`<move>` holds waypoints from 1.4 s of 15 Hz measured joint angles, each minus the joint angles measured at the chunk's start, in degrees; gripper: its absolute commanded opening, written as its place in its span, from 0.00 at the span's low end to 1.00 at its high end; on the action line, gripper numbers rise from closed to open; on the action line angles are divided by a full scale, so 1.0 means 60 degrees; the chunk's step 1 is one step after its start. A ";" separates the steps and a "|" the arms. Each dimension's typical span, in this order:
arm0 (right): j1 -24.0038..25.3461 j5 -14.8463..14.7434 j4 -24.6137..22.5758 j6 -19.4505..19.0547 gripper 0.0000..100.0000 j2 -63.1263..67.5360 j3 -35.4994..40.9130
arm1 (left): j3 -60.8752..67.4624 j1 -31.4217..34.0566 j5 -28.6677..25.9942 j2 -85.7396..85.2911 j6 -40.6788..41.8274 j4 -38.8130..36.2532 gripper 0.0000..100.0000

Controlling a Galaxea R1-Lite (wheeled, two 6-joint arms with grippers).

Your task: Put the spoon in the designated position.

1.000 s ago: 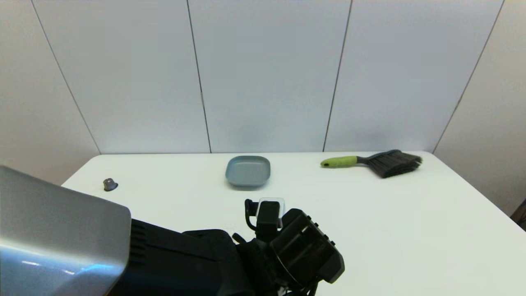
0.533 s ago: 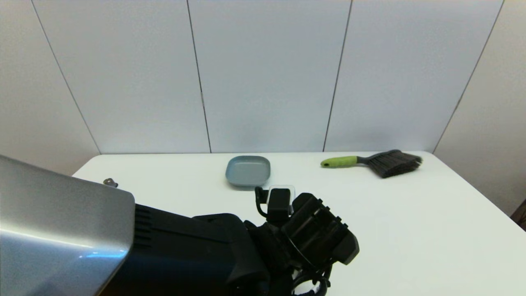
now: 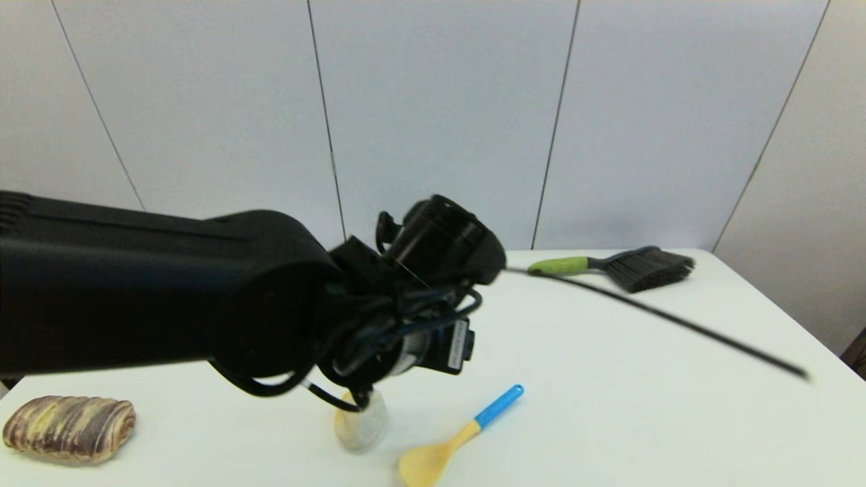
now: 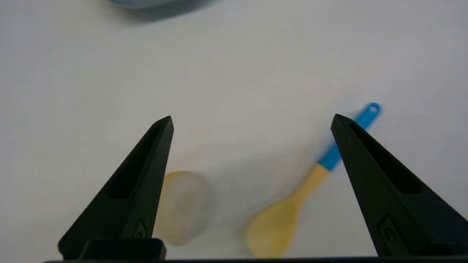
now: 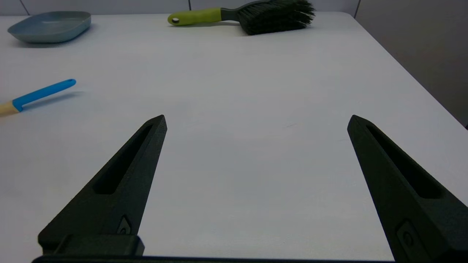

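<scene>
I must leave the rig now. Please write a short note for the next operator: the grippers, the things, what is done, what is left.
Left gripper: open, empty, above the table, over the spoon and a pale, rounded stone-like thing.
Right gripper: open, empty, low over bare table, idle.
Spoon: lies flat near the front edge, blue handle pointing away toward the brush.
Done: spoon set down and let go.
Left: only draw the left arm back; the designated position has no visible mark.

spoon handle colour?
Bright blue; the spoon has a yellow bowl and neck. Head view shows it best.
</scene>
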 measured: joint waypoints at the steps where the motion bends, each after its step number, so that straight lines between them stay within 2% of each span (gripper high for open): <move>1: 0.0000 0.0004 0.0000 0.0000 1.00 0.0000 0.0000 | -0.0026 0.0477 -0.0323 -0.0278 0.0496 0.0293 1.00; 5: 0.0000 0.0004 0.0000 0.0004 1.00 0.0000 0.0000 | -0.0077 0.2696 -0.1959 -0.1571 0.2725 0.1172 1.00; 7: 0.0000 0.0000 0.0000 -0.0004 1.00 0.0000 0.0000 | -0.0037 0.3501 -0.2444 -0.2245 0.3592 0.1457 1.00; 11: 0.0000 0.0000 0.0000 -0.0004 1.00 0.0000 0.0000 | 0.0754 0.4506 -0.3310 -0.3574 0.4647 0.1378 1.00; 14: 0.0000 0.0000 0.0000 -0.0004 1.00 0.0000 -0.0004 | 0.2087 0.4953 -0.3667 -0.4919 0.4872 0.1308 1.00; 16: 0.0000 0.0004 0.0000 -0.0008 1.00 0.0000 0.0000 | 0.3342 0.5246 -0.3712 -0.6012 0.4923 0.0969 1.00; 18: 0.0000 -0.0004 0.0000 0.0000 1.00 0.0000 0.0000 | 0.4909 0.5583 -0.3722 -0.7119 0.4935 0.0081 1.00; 21: 0.0000 0.0004 0.0000 0.0000 1.00 0.0000 -0.0004 | 0.7066 0.6051 -0.3728 -0.8334 0.4921 -0.2192 1.00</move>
